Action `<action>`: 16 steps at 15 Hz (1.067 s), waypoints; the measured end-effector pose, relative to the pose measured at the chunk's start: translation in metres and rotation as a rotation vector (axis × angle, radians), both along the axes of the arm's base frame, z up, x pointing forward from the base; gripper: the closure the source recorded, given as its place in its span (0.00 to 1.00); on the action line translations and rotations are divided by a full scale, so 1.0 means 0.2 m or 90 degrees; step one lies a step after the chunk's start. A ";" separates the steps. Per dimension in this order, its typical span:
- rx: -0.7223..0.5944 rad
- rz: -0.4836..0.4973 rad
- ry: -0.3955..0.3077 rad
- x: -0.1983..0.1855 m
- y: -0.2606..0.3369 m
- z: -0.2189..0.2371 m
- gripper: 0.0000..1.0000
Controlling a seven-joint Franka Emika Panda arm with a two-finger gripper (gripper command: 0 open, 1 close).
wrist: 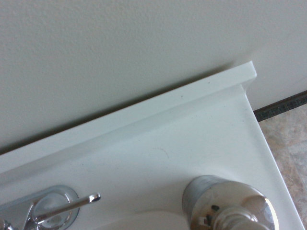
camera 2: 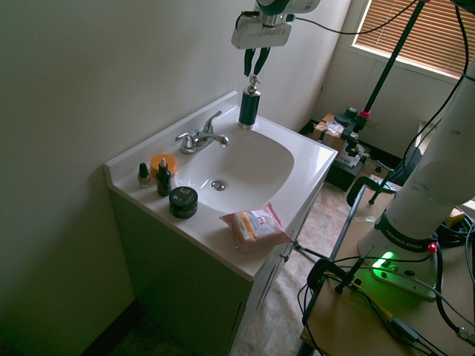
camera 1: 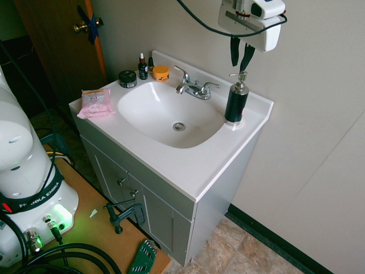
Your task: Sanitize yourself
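My white arm reaches over the vanity, its base (camera 1: 23,148) (camera 2: 438,170) standing beside the sink. The boxy white gripper head hangs just above a dark soap dispenser (camera 1: 236,103) (camera 2: 249,110) with a chrome pump, which stands on the counter's back corner next to the wall. My gripper (camera 1: 240,64) (camera 2: 253,74) points straight down at the pump top, its two slim dark fingers slightly apart, a narrow gap between them and nothing held. The tips hover right over the pump, apparently not touching. The wrist view shows the chrome pump head (wrist: 225,206) from above.
A chrome faucet (camera 1: 194,88) (camera 2: 200,139) sits behind the white sink basin (camera 1: 142,114). At the far end of the counter stand a black jar (camera 1: 128,79), a dropper bottle (camera 1: 142,67), an orange jar (camera 1: 161,72) and a pink wipes pack (camera 1: 94,103). The wall is close behind the dispenser.
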State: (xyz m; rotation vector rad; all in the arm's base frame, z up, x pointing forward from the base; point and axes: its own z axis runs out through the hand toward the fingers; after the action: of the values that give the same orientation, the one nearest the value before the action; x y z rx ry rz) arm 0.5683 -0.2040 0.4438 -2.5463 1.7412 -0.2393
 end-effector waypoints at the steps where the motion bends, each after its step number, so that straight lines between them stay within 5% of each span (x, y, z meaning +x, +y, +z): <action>1: -0.001 -0.002 -0.002 0.01 -0.01 0.00 1.00; 16: 0.001 -0.018 0.002 0.00 -0.05 -0.06 1.00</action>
State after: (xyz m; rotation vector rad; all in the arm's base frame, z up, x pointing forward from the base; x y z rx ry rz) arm 0.5692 -0.2149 0.4310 -2.5236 1.7794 -0.2339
